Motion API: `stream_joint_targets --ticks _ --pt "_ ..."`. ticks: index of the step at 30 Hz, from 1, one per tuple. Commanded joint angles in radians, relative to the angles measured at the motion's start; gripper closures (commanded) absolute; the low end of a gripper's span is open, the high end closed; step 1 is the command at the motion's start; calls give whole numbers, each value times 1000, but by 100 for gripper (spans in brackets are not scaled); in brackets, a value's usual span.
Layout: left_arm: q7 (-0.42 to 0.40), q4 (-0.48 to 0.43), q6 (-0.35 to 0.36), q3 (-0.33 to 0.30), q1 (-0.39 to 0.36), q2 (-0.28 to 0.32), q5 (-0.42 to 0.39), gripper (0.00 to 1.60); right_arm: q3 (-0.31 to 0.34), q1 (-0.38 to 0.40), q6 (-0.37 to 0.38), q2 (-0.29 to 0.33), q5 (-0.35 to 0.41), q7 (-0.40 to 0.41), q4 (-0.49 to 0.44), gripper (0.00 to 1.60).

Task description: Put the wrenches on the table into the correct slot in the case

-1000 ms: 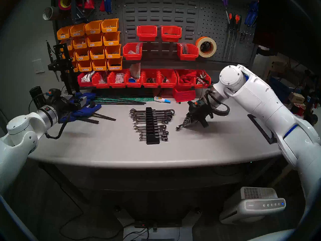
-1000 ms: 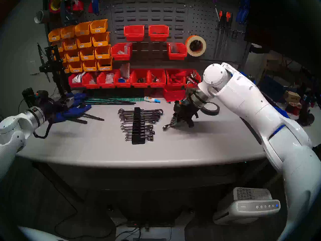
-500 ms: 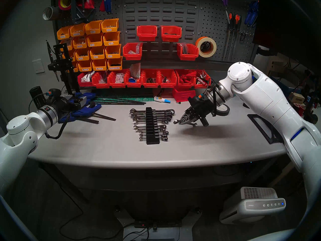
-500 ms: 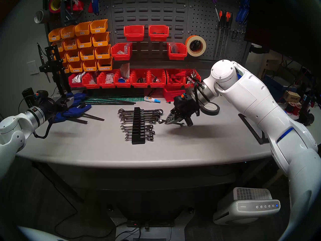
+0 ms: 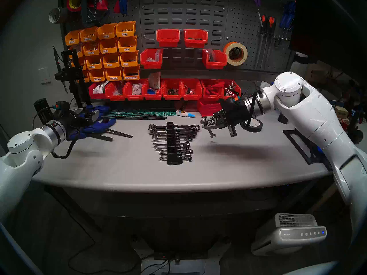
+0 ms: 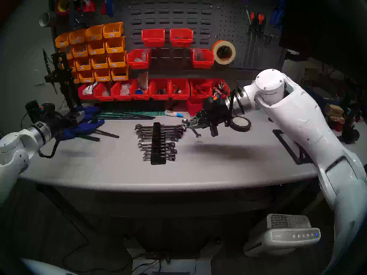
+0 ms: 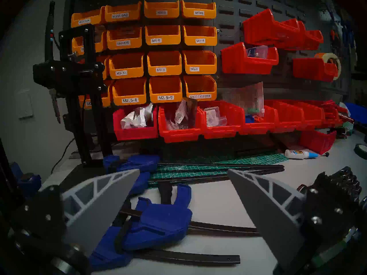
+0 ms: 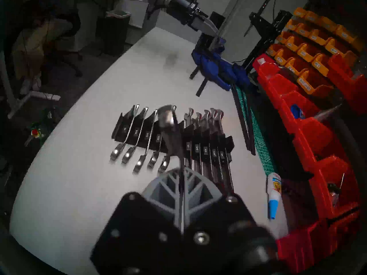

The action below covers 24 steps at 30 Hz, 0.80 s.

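My right gripper (image 5: pixel 208 123) is shut on a slim chrome wrench (image 5: pixel 211 132), held in the air above the grey table (image 5: pixel 119 169), just right of the far end of the black case (image 5: pixel 173 143). The wrench's ring end (image 6: pixel 184 121) points toward the case and its open jaw (image 6: pixel 197 135) hangs down. From the right wrist, the wrench (image 8: pixel 167 117) sticks out ahead of the shut fingers (image 8: pixel 172 186), over the case (image 8: pixel 206 149). One groove (image 5: pixel 172 141) midway along the case holds no wrench. My left gripper (image 7: pixel 183 170) stands open and empty over blue clamps.
Blue bar clamps (image 5: pixel 95 125) and black rods on a green mat (image 5: pixel 139 113) lie at the back left. A glue bottle (image 5: pixel 184 113), a black tape roll (image 5: pixel 253 125) and red bins (image 5: pixel 210 108) sit behind my right gripper. A black frame (image 5: pixel 299 145) lies at the right edge.
My right gripper has lifted the wrench off the table, moving up and back while the wrist levelled out. The left arm has not moved.
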Motion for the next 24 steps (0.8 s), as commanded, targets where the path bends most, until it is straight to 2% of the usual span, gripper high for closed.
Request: stream_joint_targets --ticks 1,3,9,18,24 --pt "-2 -7 -17 -28 -23 3 1 0 72 -38 -9 17 66 -91 -41 160" --pt "-2 -7 -17 -27 -23 3 1 0 101 -59 -6 -1 124 -120 -41 160" --pt "-2 -7 -17 -27 -23 3 1 0 115 -65 -17 -16 147 -147 -47 160" --pt "-2 -7 -16 -27 -23 3 1 0 133 -55 1 -88 212 -179 -34 160" --pt "-2 -7 -17 -28 -23 2 2 0 149 -82 -1 -76 225 -220 -37 160"
